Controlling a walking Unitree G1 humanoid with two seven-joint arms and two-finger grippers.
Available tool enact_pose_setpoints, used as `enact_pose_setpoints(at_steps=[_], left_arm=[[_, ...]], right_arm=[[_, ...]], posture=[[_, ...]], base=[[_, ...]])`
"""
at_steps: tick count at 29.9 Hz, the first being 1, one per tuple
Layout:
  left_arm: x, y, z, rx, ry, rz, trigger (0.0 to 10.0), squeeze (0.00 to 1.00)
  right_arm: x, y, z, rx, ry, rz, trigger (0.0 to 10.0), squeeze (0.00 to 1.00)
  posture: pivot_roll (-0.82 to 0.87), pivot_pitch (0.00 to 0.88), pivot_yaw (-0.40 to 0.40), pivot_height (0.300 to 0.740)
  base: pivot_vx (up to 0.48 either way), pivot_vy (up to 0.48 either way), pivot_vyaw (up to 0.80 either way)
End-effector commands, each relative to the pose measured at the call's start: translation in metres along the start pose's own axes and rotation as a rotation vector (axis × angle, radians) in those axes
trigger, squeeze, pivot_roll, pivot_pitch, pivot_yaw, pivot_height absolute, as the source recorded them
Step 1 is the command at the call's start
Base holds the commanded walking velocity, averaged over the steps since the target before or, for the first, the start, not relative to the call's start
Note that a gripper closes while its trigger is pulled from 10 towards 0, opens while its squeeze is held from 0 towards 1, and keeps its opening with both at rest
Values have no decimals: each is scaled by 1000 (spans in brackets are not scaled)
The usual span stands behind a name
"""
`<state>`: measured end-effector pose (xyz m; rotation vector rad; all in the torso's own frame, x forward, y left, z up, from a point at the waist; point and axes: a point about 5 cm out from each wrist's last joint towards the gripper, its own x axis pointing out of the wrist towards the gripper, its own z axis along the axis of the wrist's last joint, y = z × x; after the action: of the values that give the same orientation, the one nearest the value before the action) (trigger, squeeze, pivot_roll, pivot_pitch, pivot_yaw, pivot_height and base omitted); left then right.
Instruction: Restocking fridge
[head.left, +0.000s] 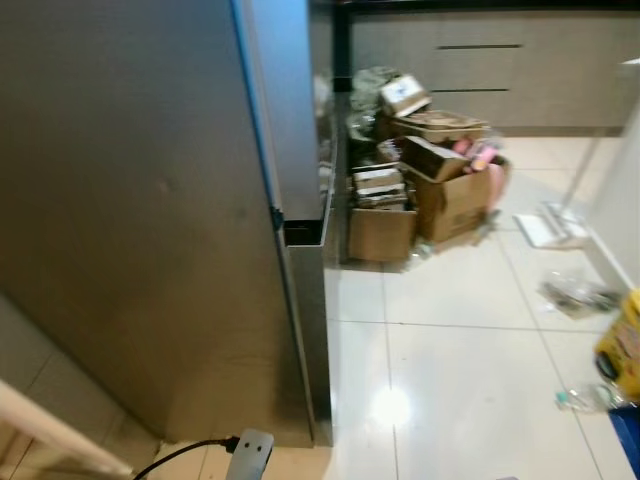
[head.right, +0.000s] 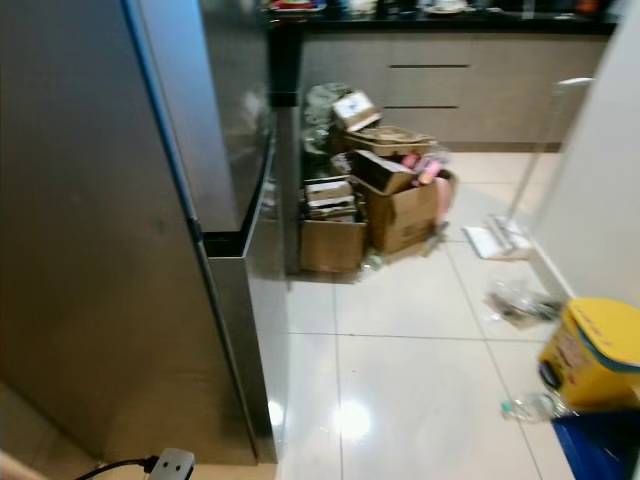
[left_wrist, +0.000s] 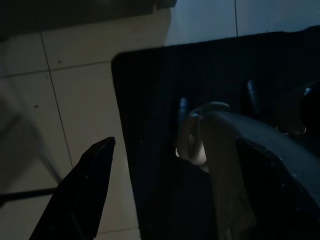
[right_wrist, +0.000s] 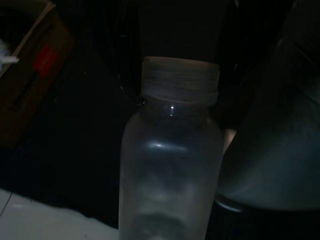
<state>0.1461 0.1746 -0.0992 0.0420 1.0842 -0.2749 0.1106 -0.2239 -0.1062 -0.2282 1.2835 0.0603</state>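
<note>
Spread apart were the left gripper's (left_wrist: 165, 200) fingers, one dark tip (left_wrist: 85, 185) standing out against pale tile while the other side merged into shadow; they held nothing, above a black mat (left_wrist: 150, 100) on the floor. Right gripper's jaws could not be made out in the dark wrist view, so whether they pinched anything I cannot tell. A clear bottle (right_wrist: 170, 165) with a pale ribbed cap (right_wrist: 179, 80) rose up close before that camera, its body frosted and dim. A brown box (right_wrist: 30, 75) with a red patch lay off to one side of it.

From the head, the fridge (head.left: 150, 220) stood tall and grey on the robot's left, its doors shut, a blue strip running down one edge. Beyond it, a heap of cardboard boxes (head.left: 425, 180) sat on the white tile floor (head.left: 450, 370) against the cabinets (head.right: 450, 85), some open and stuffed with odds and ends. A yellow tub (head.right: 590, 352) stood on the right, with a small clear bottle (head.right: 530, 407) lying just beside it. Near it lay crumpled plastic (head.right: 520, 302). A plug (head.left: 250, 455) with a black cord showed close in front of the head camera, well above the floor.
</note>
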Motion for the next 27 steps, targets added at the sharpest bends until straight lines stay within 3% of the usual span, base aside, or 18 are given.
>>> enact_pose_setpoints(at_steps=[1,5,19,27], left_arm=[[0,-1,-1,-10,6,-5,10000,0],[0,-1,-2,-11,7,-7,10000,0],[0,-2,-4,-12,15,-13,10000,0],[0,-2,-5,-13,18,-10,10000,0]], right_arm=[[0,0,-3,20,9,0,10000,0],[0,1,-3,35,8,2,10000,0],[0,4,-2,22,7,20,10000,0],[0,7,-3,9,16,48,10000,0]], posture=[[9,0,-18,740],[9,0,-18,740],[9,0,-17,740],[8,0,-17,740]], base=[[0,-405,769],[0,-408,497],[0,-418,0],[0,-420,780]])
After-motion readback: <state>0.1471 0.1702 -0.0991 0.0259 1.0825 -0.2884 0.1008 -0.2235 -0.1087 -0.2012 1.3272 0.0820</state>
